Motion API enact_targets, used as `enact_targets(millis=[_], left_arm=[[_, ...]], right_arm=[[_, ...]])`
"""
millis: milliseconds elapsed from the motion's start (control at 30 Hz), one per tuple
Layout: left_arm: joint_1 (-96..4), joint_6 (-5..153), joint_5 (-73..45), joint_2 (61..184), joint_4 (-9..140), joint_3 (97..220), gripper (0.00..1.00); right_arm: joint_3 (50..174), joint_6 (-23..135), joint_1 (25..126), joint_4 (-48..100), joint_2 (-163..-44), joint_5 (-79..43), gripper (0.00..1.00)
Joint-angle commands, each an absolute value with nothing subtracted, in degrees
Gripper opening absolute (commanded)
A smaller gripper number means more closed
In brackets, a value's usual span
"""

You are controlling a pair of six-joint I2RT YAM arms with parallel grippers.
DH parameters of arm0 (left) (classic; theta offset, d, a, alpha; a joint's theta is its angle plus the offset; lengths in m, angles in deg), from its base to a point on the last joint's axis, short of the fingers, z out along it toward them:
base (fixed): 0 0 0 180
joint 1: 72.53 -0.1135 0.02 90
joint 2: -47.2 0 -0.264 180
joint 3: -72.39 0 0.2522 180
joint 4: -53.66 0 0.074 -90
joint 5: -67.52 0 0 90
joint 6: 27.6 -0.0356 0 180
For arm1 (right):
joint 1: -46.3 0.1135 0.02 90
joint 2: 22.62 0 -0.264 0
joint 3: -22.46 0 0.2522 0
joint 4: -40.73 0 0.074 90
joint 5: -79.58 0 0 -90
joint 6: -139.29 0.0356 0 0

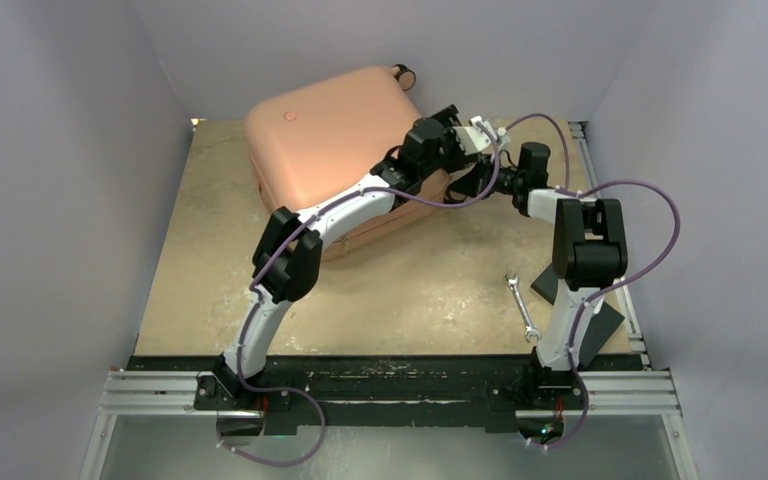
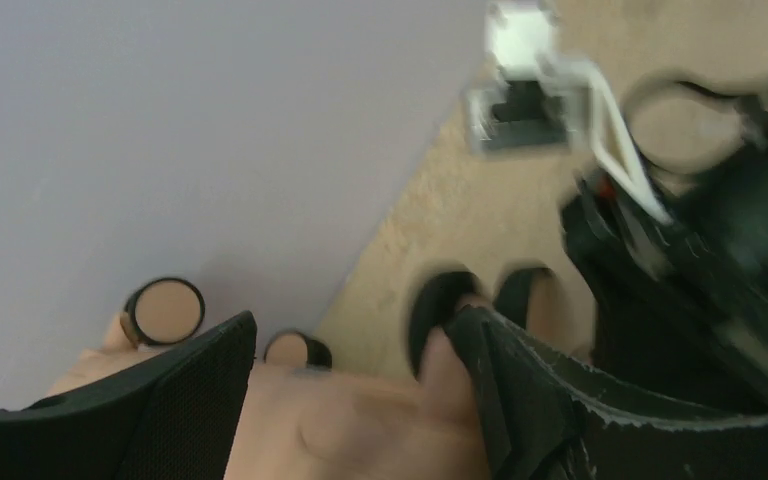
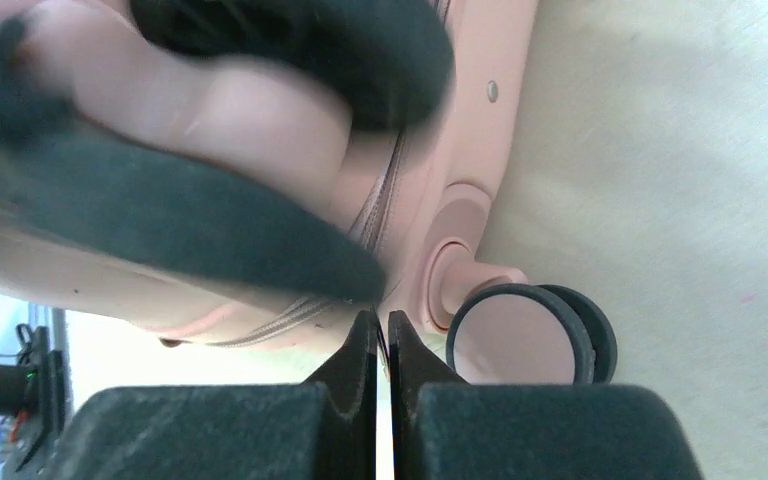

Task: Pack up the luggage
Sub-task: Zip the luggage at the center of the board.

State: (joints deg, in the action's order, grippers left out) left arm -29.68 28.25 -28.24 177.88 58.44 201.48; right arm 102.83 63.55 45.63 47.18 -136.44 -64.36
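Left arm stretches across the one closed luggage (image 1: 330, 130), which lies far-left on the table (image 1: 410, 290). The left gripper (image 2: 350, 335) straddles its wheeled edge, jaws wide; whether it grips, I cannot tell. Right arm bends inward, right gripper (image 3: 382, 330) clenched empty beside a wheel (image 3: 525, 335). One wrench (image 1: 522, 308) and two black pads (image 1: 605, 322) lie near-right.

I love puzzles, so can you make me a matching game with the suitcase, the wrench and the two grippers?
Things:
1 luggage
2 wrench
3 right gripper
4 left gripper

Colour or state:
A shut tight
B salmon pink
C fingers wide apart
D silver

Pairs: 1-B, 2-D, 3-A, 4-C
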Motion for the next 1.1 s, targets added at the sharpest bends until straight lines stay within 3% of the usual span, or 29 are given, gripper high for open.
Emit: enact_targets(millis=[0,267,533,767,1067], left_arm=[[-31.58,26.19,-28.67,181.07,89.03,195.61,0.75],[-31.72,29.52,-28.33,177.87,88.24,194.07,0.74],[-33.84,41.65,-26.77,176.49,83.53,208.42,0.78],[-33.38,41.15,-38.7,181.26,65.32,216.35,0.81],[-32.4,21.27,-49.79,193.1,35.75,220.63,0.85]], right_arm=[[112.58,60.43,36.0,48.49,-142.09,-50.87,0.0],[112.28,61.37,35.84,50.71,-141.6,-50.48,0.0],[108.07,56.29,36.02,46.77,-139.78,-53.72,0.0],[104.8,52.11,36.02,45.23,-137.25,-53.43,0.0],[103.08,51.83,36.15,45.96,-135.64,-53.93,0.0]])
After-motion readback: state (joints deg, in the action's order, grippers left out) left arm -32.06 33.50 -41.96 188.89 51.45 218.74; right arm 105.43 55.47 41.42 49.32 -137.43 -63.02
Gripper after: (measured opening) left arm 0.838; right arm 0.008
